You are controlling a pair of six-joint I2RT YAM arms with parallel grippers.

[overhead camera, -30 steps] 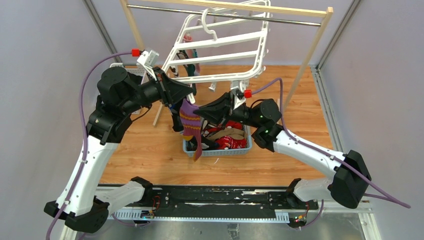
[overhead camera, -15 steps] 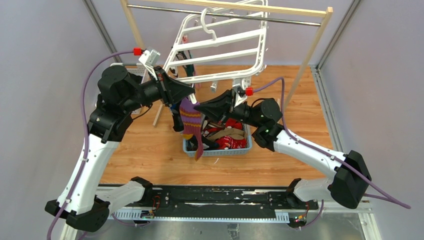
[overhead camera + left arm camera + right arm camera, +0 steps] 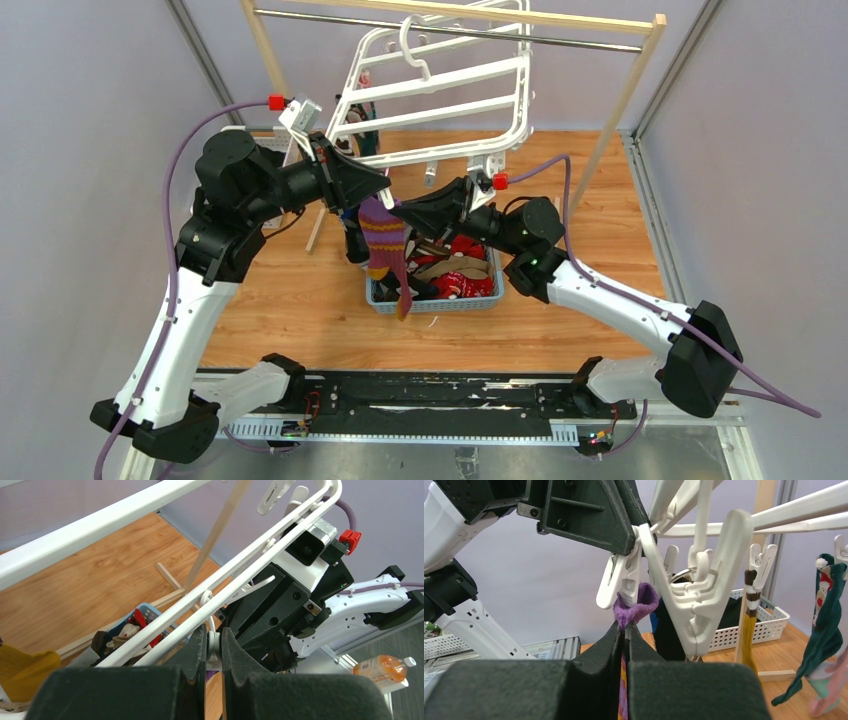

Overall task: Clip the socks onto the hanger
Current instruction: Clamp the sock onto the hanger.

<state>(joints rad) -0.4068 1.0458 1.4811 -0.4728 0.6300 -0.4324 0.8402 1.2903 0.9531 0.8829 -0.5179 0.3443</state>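
While full of socks (image 3: 463,272), blue basket (image 3: 440,303).

Overview from above and behind; two wrist views close, facing each other across the hanger (image 3: 100,522).

The left end effector (image 3: 214,645) and right end effector (image 3: 625,630) meet tip to tip, with a clip (image 3: 621,577) filling the spot between them. The hanger (image 3: 450,78) crowds in just above. Below hangs the purple striped sock (image 3: 385,240) over the basket (image 3: 440,302). Bare worktop (image 3: 300,300) lies left of the left end effector.
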